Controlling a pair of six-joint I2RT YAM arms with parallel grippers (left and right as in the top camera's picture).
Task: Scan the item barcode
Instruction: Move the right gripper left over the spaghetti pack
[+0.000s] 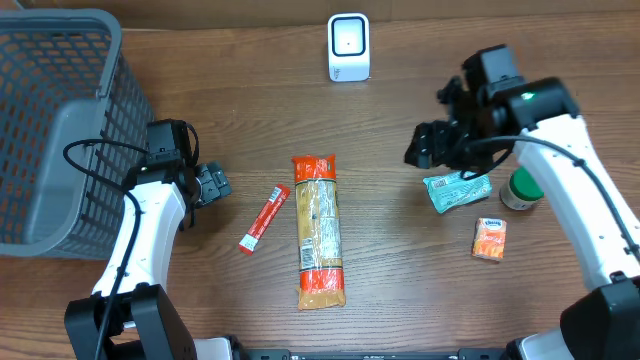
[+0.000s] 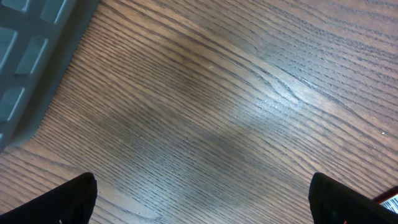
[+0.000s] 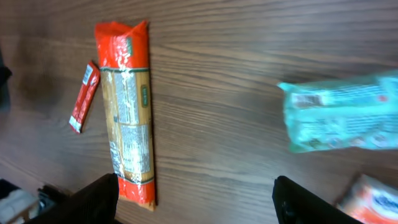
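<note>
A white barcode scanner (image 1: 349, 47) stands at the back of the table. A long orange and red pasta packet (image 1: 319, 230) (image 3: 127, 106) lies in the middle, with a thin red sachet (image 1: 264, 219) (image 3: 84, 96) to its left. A teal packet (image 1: 457, 190) (image 3: 342, 118) lies flat on the table, just right of and below my right gripper (image 1: 422, 146) (image 3: 199, 202). That gripper hovers open and holds nothing. My left gripper (image 1: 212, 185) (image 2: 205, 202) is wide open over bare wood, left of the sachet.
A grey mesh basket (image 1: 55, 120) (image 2: 25, 68) fills the left side, close behind the left arm. A green-lidded jar (image 1: 522, 189) and a small orange packet (image 1: 490, 239) (image 3: 373, 198) sit at the right, beside the teal packet.
</note>
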